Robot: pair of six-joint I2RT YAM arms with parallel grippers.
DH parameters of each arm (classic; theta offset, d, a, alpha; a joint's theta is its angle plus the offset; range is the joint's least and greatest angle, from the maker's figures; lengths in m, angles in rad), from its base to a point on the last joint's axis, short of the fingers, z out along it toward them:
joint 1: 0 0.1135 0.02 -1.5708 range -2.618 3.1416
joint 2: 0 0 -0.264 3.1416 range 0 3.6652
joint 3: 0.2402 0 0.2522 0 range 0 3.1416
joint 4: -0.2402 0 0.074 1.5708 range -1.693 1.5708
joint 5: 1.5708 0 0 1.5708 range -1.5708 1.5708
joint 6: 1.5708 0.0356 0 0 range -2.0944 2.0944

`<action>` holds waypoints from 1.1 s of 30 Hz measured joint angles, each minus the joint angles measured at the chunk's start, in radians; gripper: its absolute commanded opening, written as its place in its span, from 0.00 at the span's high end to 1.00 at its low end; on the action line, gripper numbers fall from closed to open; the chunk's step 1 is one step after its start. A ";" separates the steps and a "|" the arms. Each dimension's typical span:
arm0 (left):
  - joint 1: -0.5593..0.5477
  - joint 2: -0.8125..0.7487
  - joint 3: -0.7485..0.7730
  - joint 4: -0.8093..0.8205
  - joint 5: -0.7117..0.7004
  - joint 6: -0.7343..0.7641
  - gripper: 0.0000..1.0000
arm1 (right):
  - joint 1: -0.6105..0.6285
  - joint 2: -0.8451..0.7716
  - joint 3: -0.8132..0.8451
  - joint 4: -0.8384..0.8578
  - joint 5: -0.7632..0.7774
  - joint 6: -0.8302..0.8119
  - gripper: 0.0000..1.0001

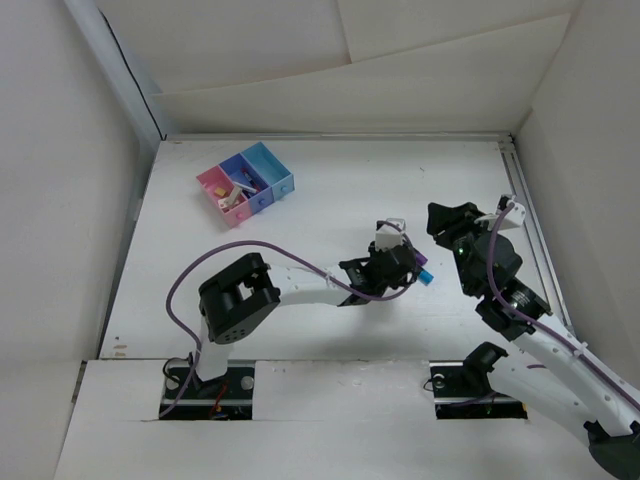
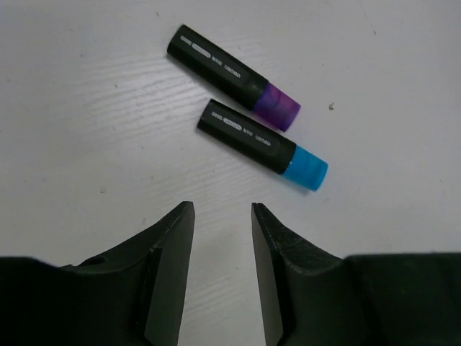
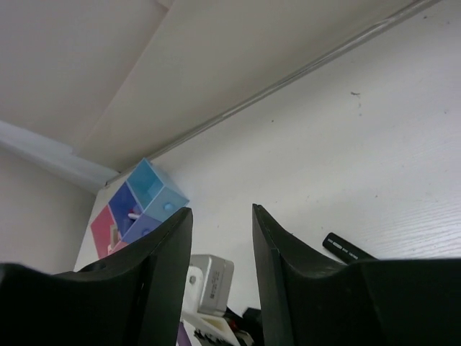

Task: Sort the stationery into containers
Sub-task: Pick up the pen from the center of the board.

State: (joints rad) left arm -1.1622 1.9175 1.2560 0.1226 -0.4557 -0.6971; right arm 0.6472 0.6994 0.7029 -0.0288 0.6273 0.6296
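Two short dark markers lie side by side on the white table in the left wrist view: one with a purple end [image 2: 234, 76] and one with a cyan end [image 2: 261, 144]. My left gripper [image 2: 222, 209] is open and empty just short of the cyan marker. In the top view it [image 1: 412, 268] sits at the markers [image 1: 424, 272]. My right gripper [image 3: 222, 213] is open and empty, raised above the table at the right [image 1: 445, 222]; a dark marker body [image 3: 347, 249] shows beside its finger. The containers [image 1: 246, 183] stand at the far left: pink [image 1: 221, 194], medium blue [image 1: 246, 182], light blue [image 1: 270, 169], with pens and erasers inside.
White walls enclose the table on the left, back and right. A metal rail [image 1: 535, 230] runs along the right edge. The left wrist's white camera block [image 3: 210, 283] shows below my right gripper. Cables loop along both arms.
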 measured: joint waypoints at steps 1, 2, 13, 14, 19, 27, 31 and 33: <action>-0.011 0.007 0.000 0.002 0.000 -0.014 0.61 | 0.000 -0.005 0.000 -0.003 0.010 0.000 0.55; -0.019 0.014 0.000 0.004 0.001 -0.027 0.59 | 0.000 -0.011 0.000 -0.008 0.017 0.004 0.55; -0.031 0.135 0.031 0.057 0.016 -0.103 0.68 | 0.000 -0.037 0.000 -0.037 0.051 0.017 0.79; -0.038 0.137 0.034 0.063 0.011 -0.103 0.76 | 0.000 -0.040 0.000 -0.040 0.053 0.019 0.92; -0.068 0.137 0.041 0.155 0.026 -0.100 0.96 | 0.000 -0.058 0.010 -0.082 0.071 0.023 1.00; -0.074 0.192 0.155 0.217 0.065 -0.088 1.00 | 0.000 -0.094 0.025 -0.122 0.097 0.026 1.00; -0.076 0.268 0.275 0.223 0.062 -0.072 1.00 | 0.000 -0.097 0.031 -0.129 0.099 0.026 1.00; -0.076 0.312 0.335 0.222 0.064 -0.065 1.00 | 0.000 -0.100 0.031 -0.131 0.100 0.026 1.00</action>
State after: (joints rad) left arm -1.2377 2.2299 1.5906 0.3447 -0.3920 -0.7624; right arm 0.6472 0.5991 0.7341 -0.1596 0.7273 0.6556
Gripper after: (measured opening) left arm 0.003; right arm 0.009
